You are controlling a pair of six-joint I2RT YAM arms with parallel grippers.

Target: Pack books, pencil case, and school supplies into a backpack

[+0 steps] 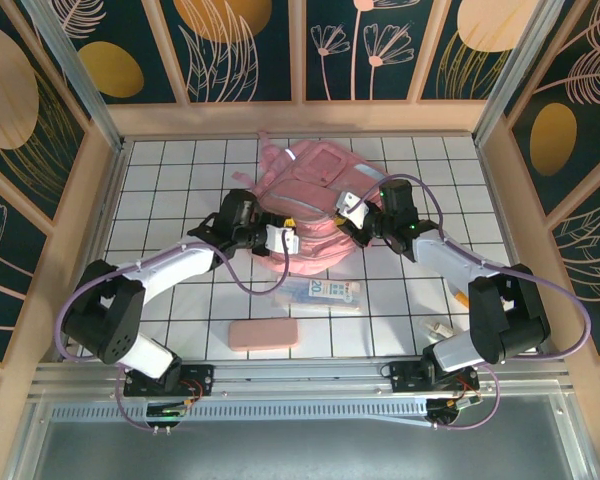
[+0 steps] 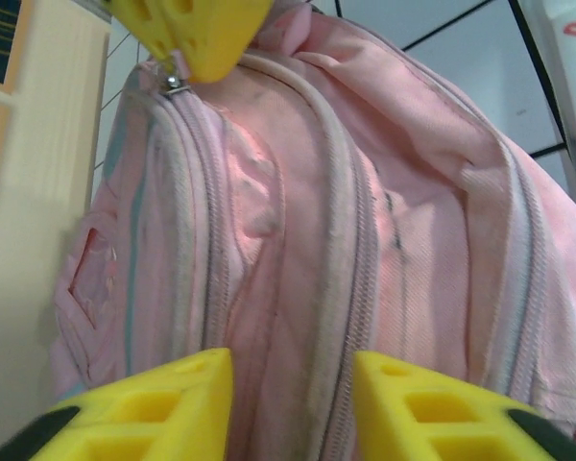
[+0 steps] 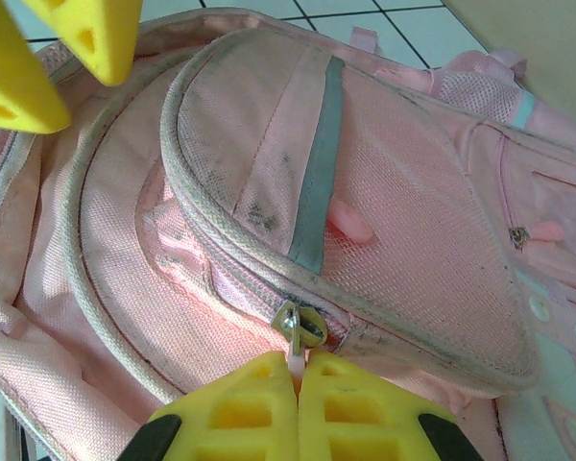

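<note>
The backpack (image 1: 315, 200), soft pink woven cloth with pale piping and a grey reflective strip, lies slumped in the middle of the white gridded tabletop (image 1: 170, 170), with both arms reaching onto it. The right claw (image 3: 298, 370) is clenched, its blocky yellow tips pressed together on the thin pink zipper pull (image 3: 294, 357). The pull hangs from a small metal slider (image 3: 302, 327) on the curved zip of a mesh-faced front pocket. The left claw (image 2: 293, 384) sits at the bag's near-left edge, its yellow fingers (image 2: 197, 403) standing apart on either side of a corded zip seam; whether they pinch the cloth I cannot tell. Just beside the bag, toward the arm bases, lies the long clear-and-white packet (image 1: 325, 291) with blue-green print. Closer still lies the smooth salmon-pink pencil case (image 1: 264, 334), oblong with rounded corners.
</note>
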